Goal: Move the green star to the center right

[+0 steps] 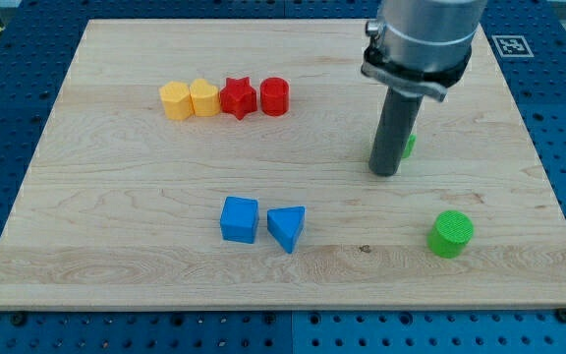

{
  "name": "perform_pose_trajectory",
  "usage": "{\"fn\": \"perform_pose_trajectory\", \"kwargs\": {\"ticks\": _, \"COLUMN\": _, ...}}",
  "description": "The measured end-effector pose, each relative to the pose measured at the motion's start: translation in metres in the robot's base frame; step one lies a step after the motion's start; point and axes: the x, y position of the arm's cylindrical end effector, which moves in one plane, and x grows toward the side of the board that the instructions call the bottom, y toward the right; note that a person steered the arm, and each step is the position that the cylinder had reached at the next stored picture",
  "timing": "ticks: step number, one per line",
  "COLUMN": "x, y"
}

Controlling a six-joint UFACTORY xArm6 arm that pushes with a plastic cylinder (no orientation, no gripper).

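Observation:
The green star [409, 145] is almost wholly hidden behind my rod; only a small green edge shows to the rod's right, in the board's right half, a little above mid-height. My tip [385, 172] rests on the board just left of and below that green edge, touching or nearly touching the star. A green cylinder [451, 234] stands further down and to the right, apart from the tip.
A row at the upper left holds a yellow hexagon [176, 100], a yellow block [203, 97], a red star [239, 97] and a red cylinder [274, 96]. A blue cube [240, 219] and a blue triangle [286, 228] sit at lower centre. The wooden board [116, 265] lies on a blue perforated table.

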Motion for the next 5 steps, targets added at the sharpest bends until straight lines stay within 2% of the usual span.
{"fn": "perform_pose_trajectory", "kwargs": {"ticks": 3, "x": -0.008, "y": 0.04}}
{"fn": "perform_pose_trajectory", "kwargs": {"ticks": 4, "x": -0.002, "y": 0.025}}
{"fn": "perform_pose_trajectory", "kwargs": {"ticks": 5, "x": -0.015, "y": -0.019}}
